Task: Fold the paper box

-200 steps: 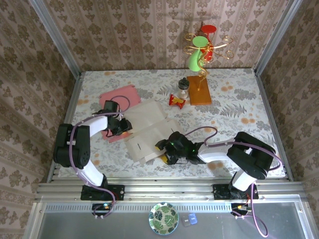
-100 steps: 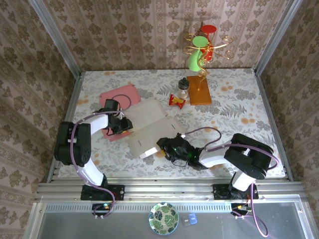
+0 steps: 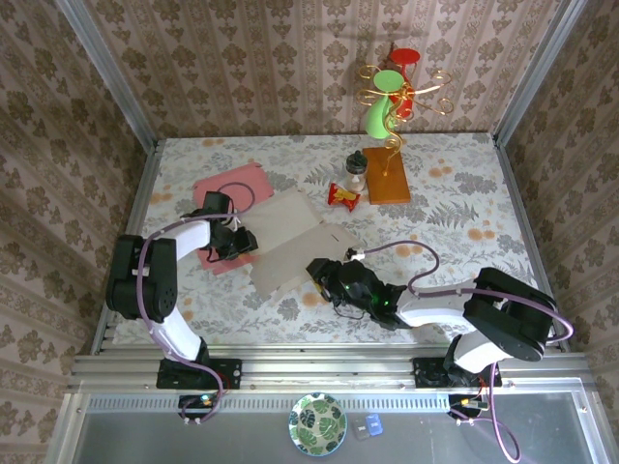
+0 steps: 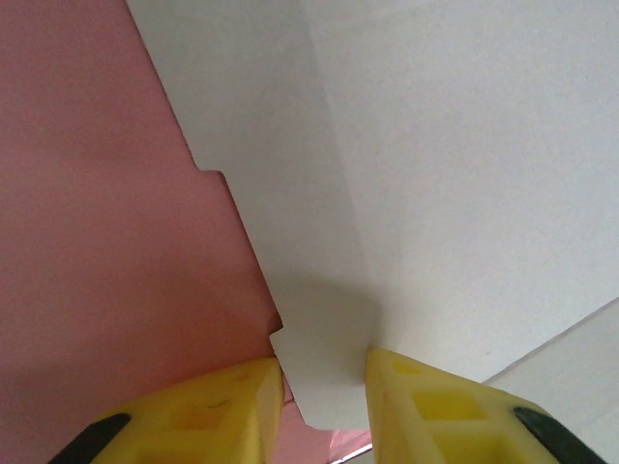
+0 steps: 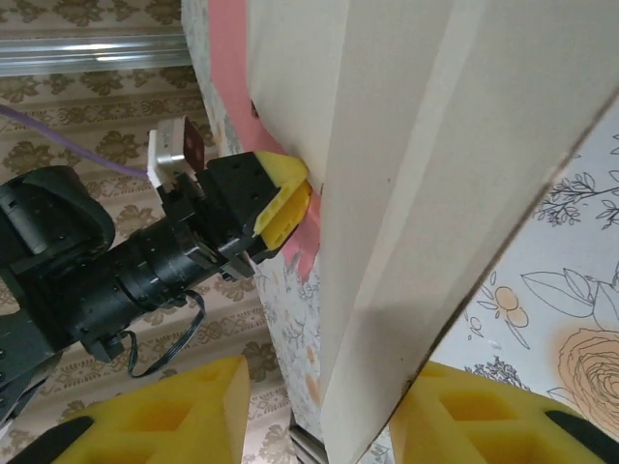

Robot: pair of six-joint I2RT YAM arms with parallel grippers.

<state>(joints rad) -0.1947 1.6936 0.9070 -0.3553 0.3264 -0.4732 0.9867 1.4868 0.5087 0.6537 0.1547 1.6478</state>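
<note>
Worktop (image 3: 464, 193): a flower-patterned cloth is spread over it. The paper box (image 3: 290, 232) is carried on its left half, about midway between the far and near edges.
Paper box: it is laid mostly flat with the white face up, and pink card is shown toward the left edge. In the right wrist view a long creased panel is seen lifted off the cloth.
Right end effector (image 3: 324, 275): it is placed at the box's near right side. Its yellow fingers (image 5: 164, 416) are held apart on either side of the lifted panel, with a clear gap on one side, so nothing is pinched.
Left end effector (image 3: 240, 244): it is set at the box's left side, where a small white tab (image 4: 324, 358) lies flat between its parted fingers.
Orange block (image 3: 387, 176): it is stood by the far edge, well apart from the box.
Step in hand: an early fold is judged to be under way, with the left side anchored while the near right panel is raised along its crease.
Next move: the panel would need to be gripped and turned over its crease without the anchored side being dragged.
Hard to make out: the box's near edge is covered by the right arm from above. How many panels are already folded cannot be told.
</note>
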